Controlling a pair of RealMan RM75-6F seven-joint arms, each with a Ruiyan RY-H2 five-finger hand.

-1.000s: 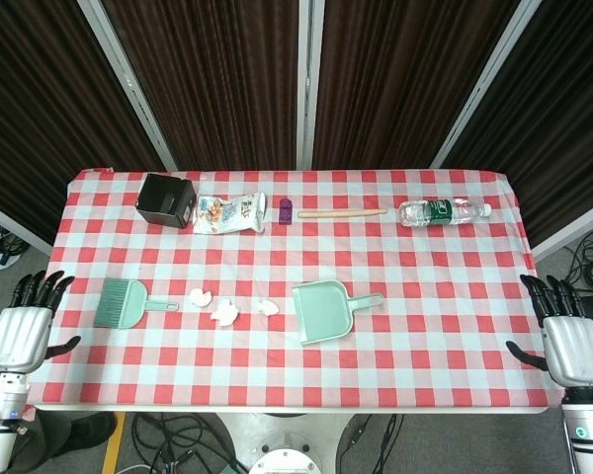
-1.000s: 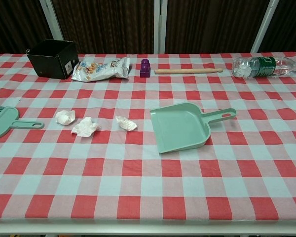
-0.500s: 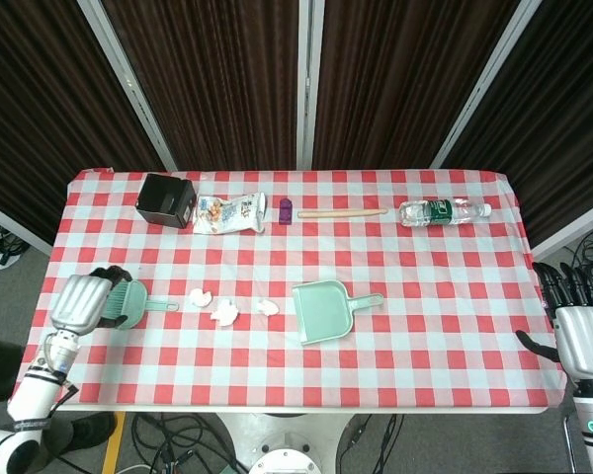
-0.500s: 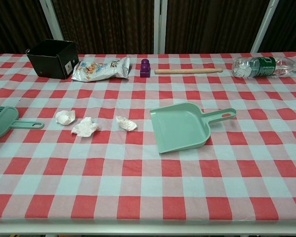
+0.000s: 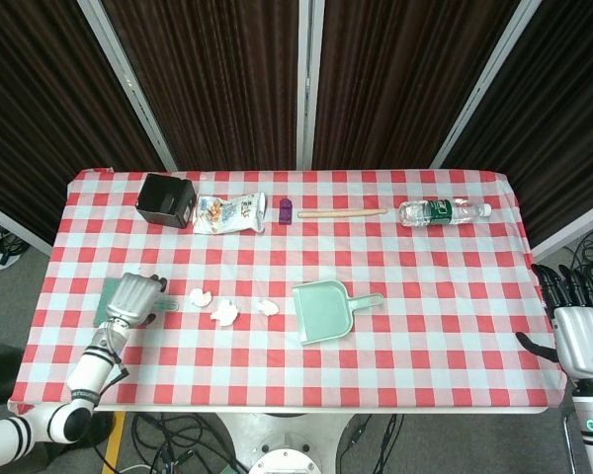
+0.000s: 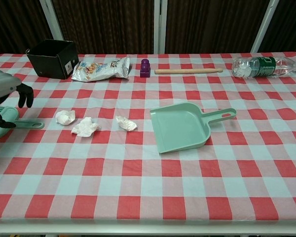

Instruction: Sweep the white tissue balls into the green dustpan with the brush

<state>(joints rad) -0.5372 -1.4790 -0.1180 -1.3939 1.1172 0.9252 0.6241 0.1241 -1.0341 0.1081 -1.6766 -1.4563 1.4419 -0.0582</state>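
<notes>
1. red-and-white checked cloth covers the desk (image 5: 435, 326); the green dustpan (image 5: 323, 312) lies near the middle, mouth facing the front-left, handle pointing right and toward the back.
2. three white tissue balls (image 5: 223, 312) sit in a loose row left of the dustpan, apart from it and from each other.
3. the brush (image 6: 10, 122) lies at the left edge, its handle pointing toward the tissue balls.
4. the left hand (image 5: 131, 297) is over the brush head with fingers curled down; cannot tell if it actually has hold of the brush.
5. the right hand (image 5: 580, 336) hangs off the desk's right edge, fingers spread, holding nothing.
6. back row, left to right: black box (image 5: 166, 199), snack bag (image 5: 229, 211), purple block (image 5: 286, 209), wooden stick (image 5: 342, 211), water bottle (image 5: 443, 211) lying on its side.
</notes>
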